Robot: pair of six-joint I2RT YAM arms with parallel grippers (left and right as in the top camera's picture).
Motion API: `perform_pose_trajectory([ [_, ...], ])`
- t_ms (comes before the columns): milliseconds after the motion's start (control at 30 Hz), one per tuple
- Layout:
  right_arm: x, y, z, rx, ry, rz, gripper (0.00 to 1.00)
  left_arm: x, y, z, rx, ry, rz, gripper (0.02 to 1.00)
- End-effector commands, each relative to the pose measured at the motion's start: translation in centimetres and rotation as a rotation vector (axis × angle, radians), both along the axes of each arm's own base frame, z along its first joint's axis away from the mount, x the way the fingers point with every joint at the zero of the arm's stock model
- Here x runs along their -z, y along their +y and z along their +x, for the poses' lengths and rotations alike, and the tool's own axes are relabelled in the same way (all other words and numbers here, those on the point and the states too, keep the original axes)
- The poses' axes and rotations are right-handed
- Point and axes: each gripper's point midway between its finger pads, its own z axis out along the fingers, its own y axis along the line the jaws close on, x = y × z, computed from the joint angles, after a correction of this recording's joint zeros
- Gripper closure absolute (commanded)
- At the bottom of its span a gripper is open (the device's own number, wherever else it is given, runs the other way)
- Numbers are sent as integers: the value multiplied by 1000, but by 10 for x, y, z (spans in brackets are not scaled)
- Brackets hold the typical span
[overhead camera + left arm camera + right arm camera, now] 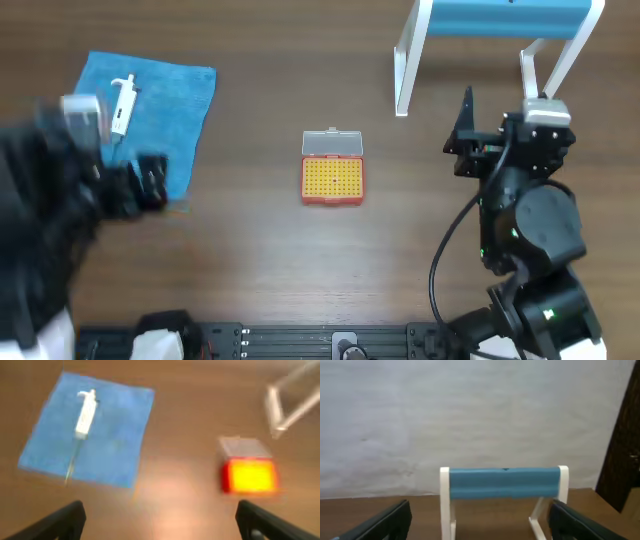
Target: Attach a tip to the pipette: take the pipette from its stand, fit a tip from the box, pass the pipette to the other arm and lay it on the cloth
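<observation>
Lying on cloth (180, 110) at 10 o'clock: pipette (122, 103); box (333, 178) at desk (250, 270) centre; stand (500, 15) at 1 o'clock; left fingers (65, 520) wide, empty; right fingers (390, 520) likewise.

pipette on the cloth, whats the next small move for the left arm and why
Probably draw the left gripper back toward its base: it is open and empty, and the pipette already lies on the cloth, a tip seemingly fitted.
</observation>
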Motion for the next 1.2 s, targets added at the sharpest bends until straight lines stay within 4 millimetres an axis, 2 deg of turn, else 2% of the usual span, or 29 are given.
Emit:
perform_pose_trajectory([
  [33,7,8,-9,-65,-2,-81,130,24,0,-20,-178,-324,-186,47],
  [100,11,13,-16,-113,-8,-95,128,53,5,-24,-219,-384,-203,47],
  [233,20,13,-31,-143,-27,-95,130,89,0,-21,-203,-397,-248,47],
  [300,30,9,-41,-142,-30,-110,128,110,9,-20,-257,-357,-217,49],
  [467,46,-2,-66,-133,-82,-104,128,140,15,-15,-287,-307,-199,47],
  [633,66,-10,-86,-127,-134,-87,128,147,15,-15,-288,-288,-198,47],
  [767,100,-12,-91,-131,-76,-101,128,149,14,-16,-289,-279,-197,47],
  [833,109,-11,-88,-133,-50,-110,128,150,14,-17,-290,-275,-197,47],
  [1100,119,-11,-86,-134,-20,-123,128,153,14,-17,-290,-268,-197,47],
  [1133,122,-10,-86,-135,-9,-126,128,157,14,-17,-292,-260,-196,49],
  [1200,129,-10,-86,-137,18,-127,128,178,14,-18,-296,-213,-193,49],
])
